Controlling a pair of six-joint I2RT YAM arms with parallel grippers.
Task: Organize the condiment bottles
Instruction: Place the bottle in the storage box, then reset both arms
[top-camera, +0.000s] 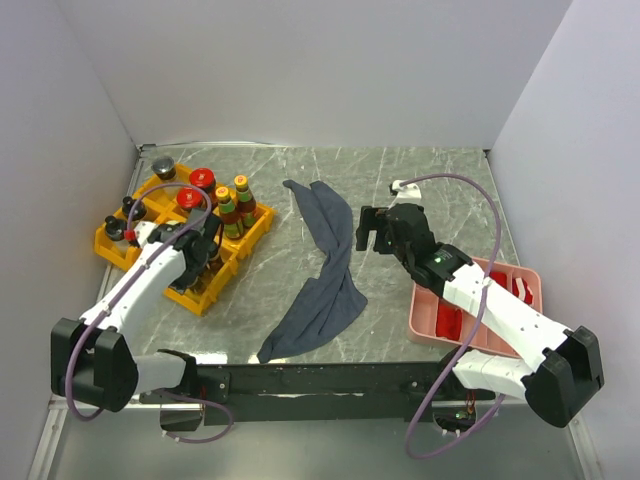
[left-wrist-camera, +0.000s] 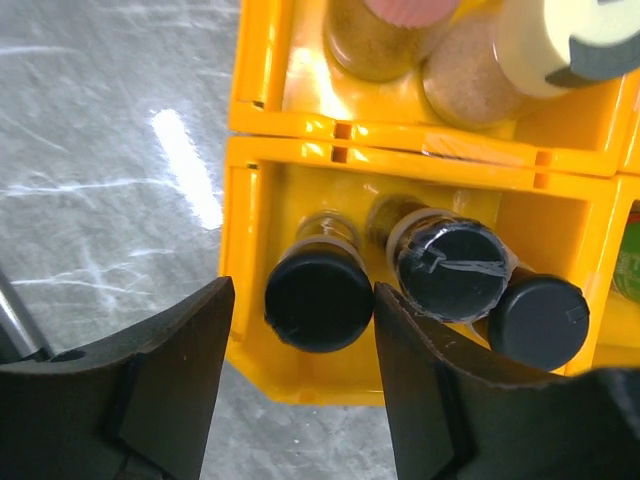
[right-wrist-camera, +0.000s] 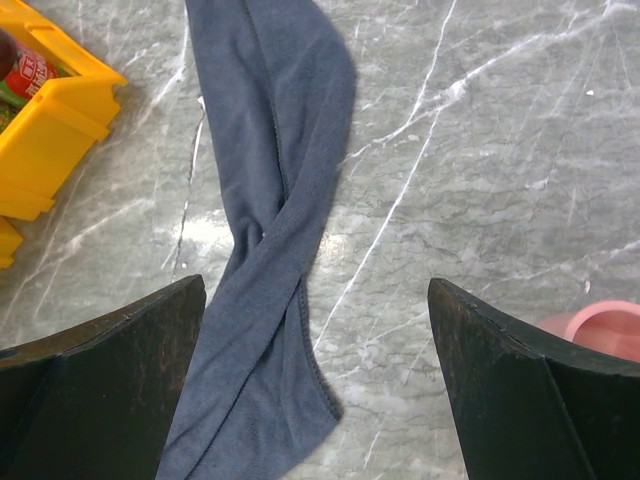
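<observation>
At left, in the yellow bin (left-wrist-camera: 300, 385), your left tool (left-wrist-camera: 305, 298) stands parted astride a black-capped bottle (left-wrist-camera: 318, 305), one finger (left-wrist-camera: 420, 380) crowding the neighbour bottle (left-wrist-camera: 450, 270), which lifting could topple; rightward, your right tool (right-wrist-camera: 315, 290) gapes wide above the cloth (right-wrist-camera: 270, 120).

Bare tabletop (top-camera: 440, 180) flanks the grey-blue cloth (top-camera: 333, 255); upright bottles (top-camera: 232, 210) crowd the yellow bins (top-camera: 105, 243)

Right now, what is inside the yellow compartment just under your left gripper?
Three black-capped bottles stand side by side in that yellow compartment. Seen from above, the caps cover most of each bottle, so what is inside them cannot be seen.
</observation>
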